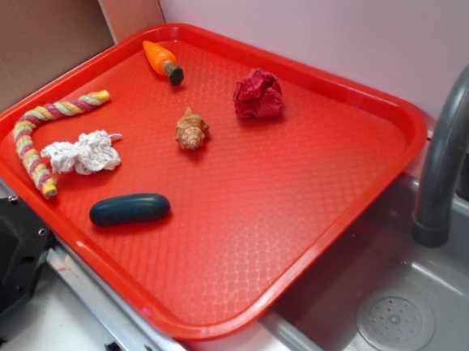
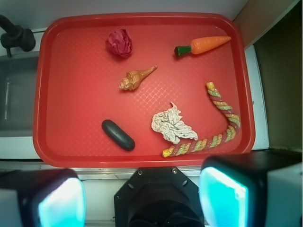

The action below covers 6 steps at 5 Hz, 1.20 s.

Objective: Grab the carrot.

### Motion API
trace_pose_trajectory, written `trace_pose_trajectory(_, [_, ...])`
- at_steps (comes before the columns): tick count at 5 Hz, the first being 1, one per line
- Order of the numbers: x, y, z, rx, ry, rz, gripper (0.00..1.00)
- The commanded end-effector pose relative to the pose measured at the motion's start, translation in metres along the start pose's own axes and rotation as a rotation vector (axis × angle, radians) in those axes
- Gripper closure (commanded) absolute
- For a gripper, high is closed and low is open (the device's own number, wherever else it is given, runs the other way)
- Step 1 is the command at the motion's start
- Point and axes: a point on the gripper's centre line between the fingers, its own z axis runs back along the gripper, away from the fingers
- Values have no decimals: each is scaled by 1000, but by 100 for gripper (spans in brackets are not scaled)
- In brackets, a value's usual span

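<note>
The carrot (image 1: 162, 60) (image 2: 204, 45) is bright orange with a dark green stub top. It lies flat near the far left corner of the red tray (image 1: 352, 225) (image 2: 47, 99). In the wrist view my gripper (image 2: 141, 198) hangs high above the tray's near edge, far from the carrot. Its two cyan pads (image 2: 222, 198) stand wide apart and hold nothing, so it is open. The gripper is out of the exterior view.
On the tray also lie a tan seashell (image 1: 192, 130) (image 2: 136, 78), a crumpled red cloth (image 1: 258, 94) (image 2: 119, 42), a white cloth (image 1: 82, 154) (image 2: 171, 125), a multicoloured rope (image 1: 38, 140) (image 2: 215, 135) and a dark oblong piece (image 1: 129, 209) (image 2: 118, 135). A grey faucet (image 1: 453, 136) and sink (image 1: 419, 312) are on the right.
</note>
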Motion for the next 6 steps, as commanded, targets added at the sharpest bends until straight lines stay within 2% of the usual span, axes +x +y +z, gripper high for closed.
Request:
trace_pose_trajectory(1, [0,0,0,0,0,0,0])
trace_pose_trajectory(2, [27,21,-12,7,-68,172,0])
trace_pose_trajectory(4, [66,61,-35,51,-138,372,0])
trace_pose_trajectory(6, [106,92,-80,142,-263,556,0])
